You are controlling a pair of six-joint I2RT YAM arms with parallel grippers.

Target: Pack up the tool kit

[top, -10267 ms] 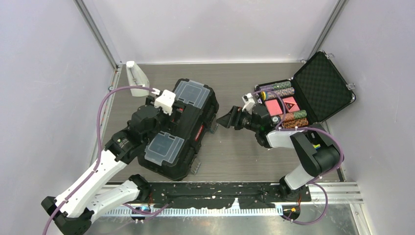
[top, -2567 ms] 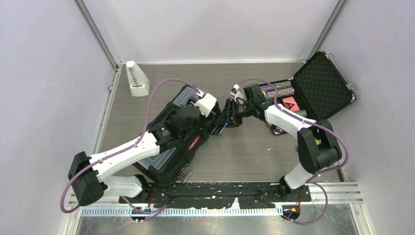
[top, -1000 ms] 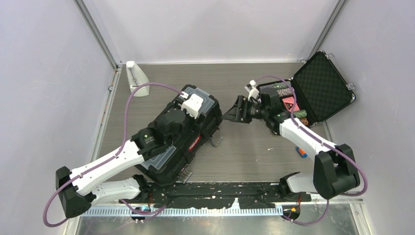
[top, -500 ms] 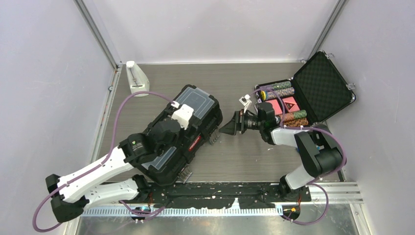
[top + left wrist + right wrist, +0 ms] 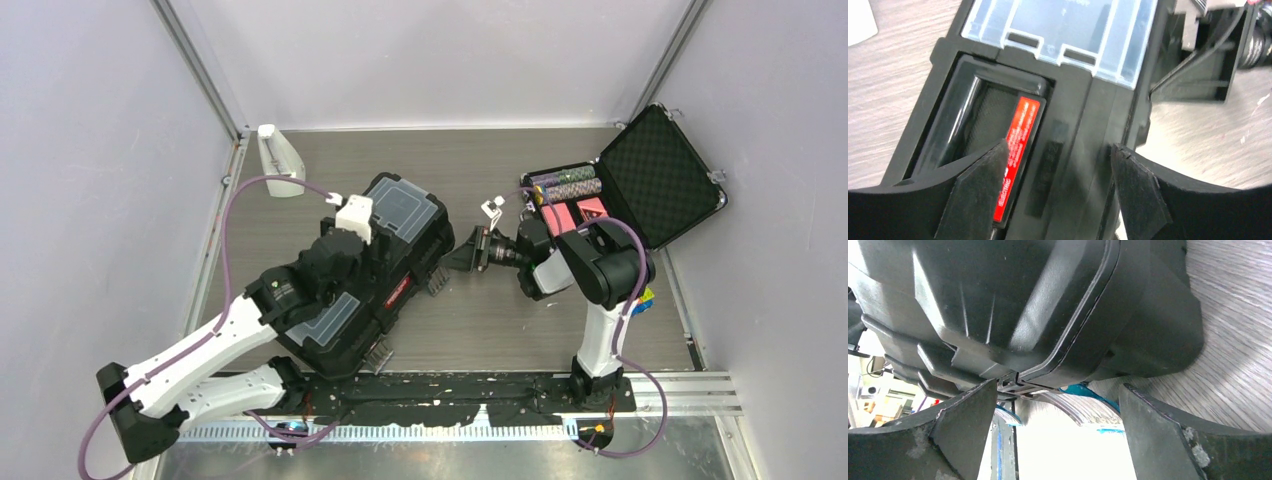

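The black toolbox [image 5: 400, 262] lies slanted at centre-left with its lid shut and two clear lid compartments. My left gripper [image 5: 350, 262] hovers open over the lid. In the left wrist view the gripper [image 5: 1058, 167] is over the lid beside the red-labelled handle [image 5: 1017, 145], below a clear compartment [image 5: 1063, 30]. My right gripper [image 5: 465, 258] is open and empty at the toolbox's right side. In the right wrist view the gripper [image 5: 1058, 410] faces the box's black wall [image 5: 1023, 305] and a blue latch [image 5: 1088, 391]. Screwdrivers, pliers and hammer are out of view.
An open foam-lined black case [image 5: 650, 175] with poker chips stands at the back right, just behind my right arm. A white stand [image 5: 278, 160] sits at the back left. A small blue and yellow item [image 5: 645, 298] lies by the right wall.
My left gripper has moved back and left over the toolbox lid. My right arm has folded in, its gripper staying open at the box's right side. The toolbox sits more slanted than ten seconds ago.
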